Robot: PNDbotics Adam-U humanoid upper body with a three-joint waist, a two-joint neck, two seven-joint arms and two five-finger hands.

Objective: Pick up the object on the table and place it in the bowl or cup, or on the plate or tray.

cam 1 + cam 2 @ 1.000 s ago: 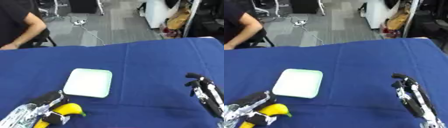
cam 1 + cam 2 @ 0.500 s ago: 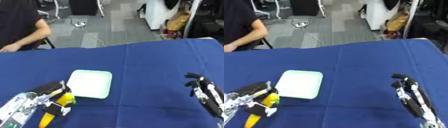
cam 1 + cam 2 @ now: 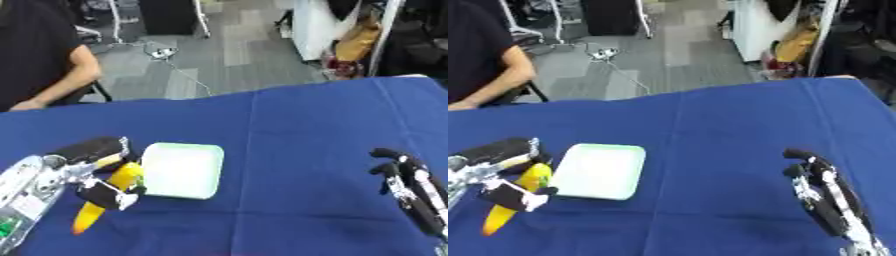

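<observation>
The left hand (image 3: 92,172) curls around a yellow banana (image 3: 109,195), just left of the pale green square plate (image 3: 182,170). The right hand (image 3: 824,197) rests relaxed, empty, near right.

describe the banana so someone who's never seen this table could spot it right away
On the blue table, look to the left side, where a pale green square tray lies. Just left of the tray, the left hand grips the banana: the only yellow, long, curved thing there, pointing down.

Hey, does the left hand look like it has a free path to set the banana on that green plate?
Probably yes. The left hand holds the banana right beside the plate, with nothing on it or between them.
</observation>
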